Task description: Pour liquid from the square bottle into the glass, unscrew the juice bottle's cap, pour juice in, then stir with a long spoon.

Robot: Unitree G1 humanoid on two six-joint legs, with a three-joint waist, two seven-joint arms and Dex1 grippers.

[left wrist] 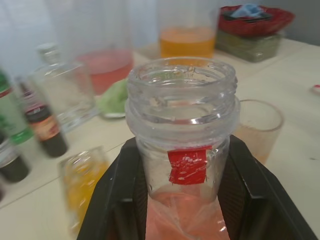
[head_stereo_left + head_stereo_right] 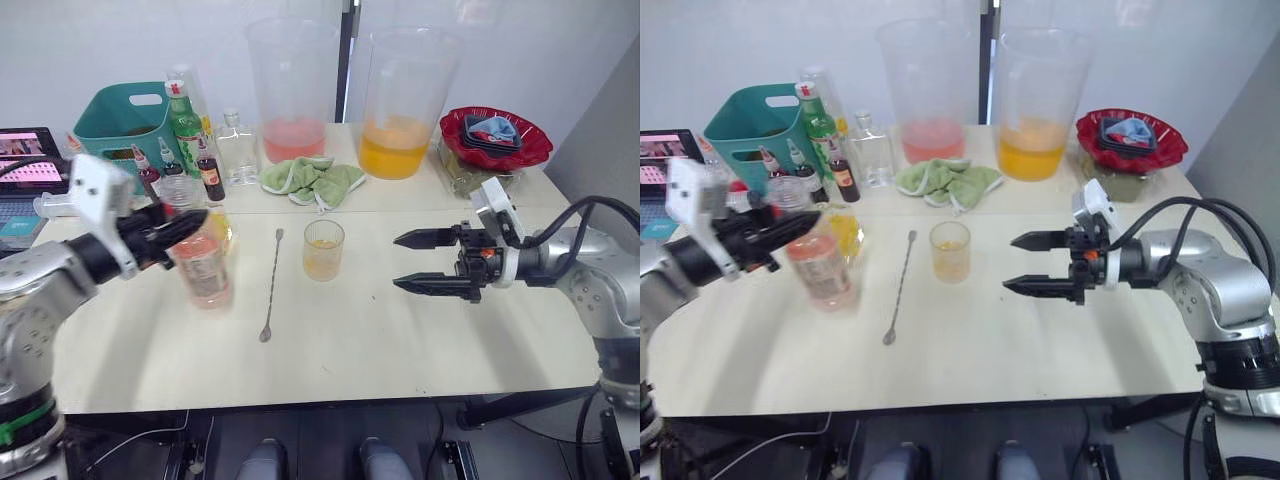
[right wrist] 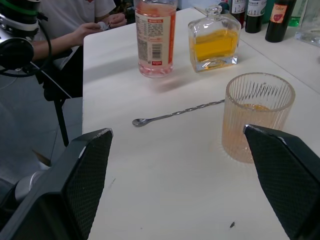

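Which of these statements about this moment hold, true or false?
1. The juice bottle has no cap on its neck. True.
2. The left gripper is open and apart from the bottle. False: its jaws are shut on the bottle's neck.
3. The long spoon stands in the glass. False: it lies on the table beside the glass.
4. The right gripper is open and holds nothing. True.
5. The glass holds some liquid. True.
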